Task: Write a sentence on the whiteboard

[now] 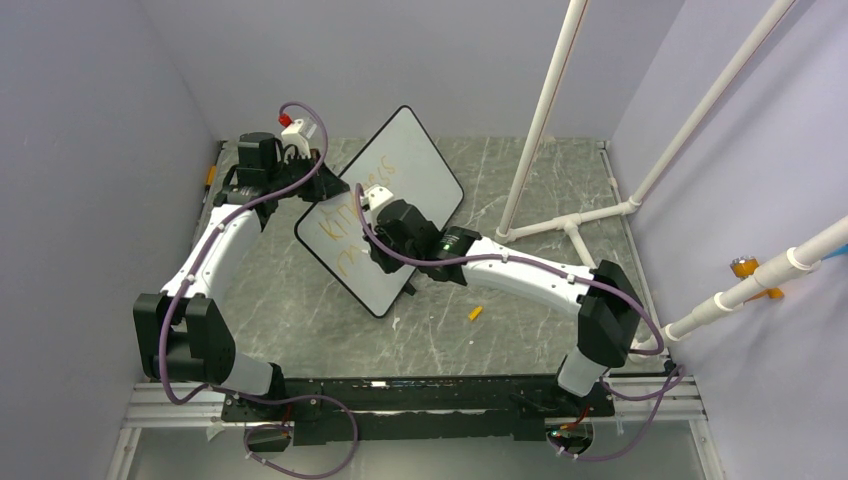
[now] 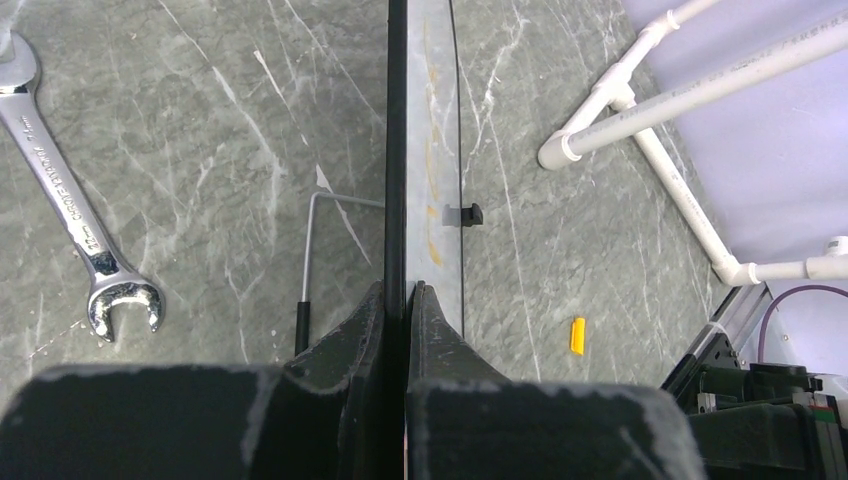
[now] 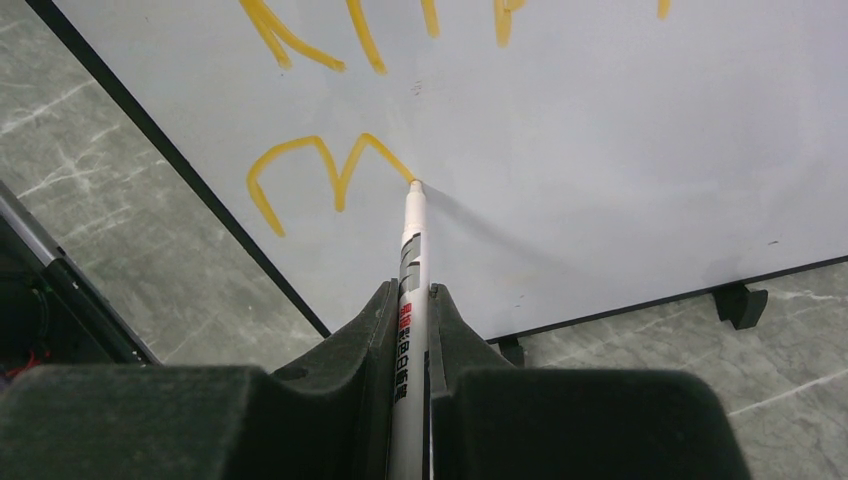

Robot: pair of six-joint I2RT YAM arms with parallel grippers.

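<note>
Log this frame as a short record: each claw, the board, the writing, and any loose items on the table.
Left claw: shut on the edge of the whiteboard
Right claw: shut on the marker, tip touching the board
Sentence: orange-yellow lettering; lowest line's stroke ends at the marker tip
Loose items: wrench and yellow cap, both lying apart from the board

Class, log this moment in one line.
left gripper: jaws shut on whiteboard edge | right gripper: jaws shut on marker | tip on sentence, lowest line
</note>
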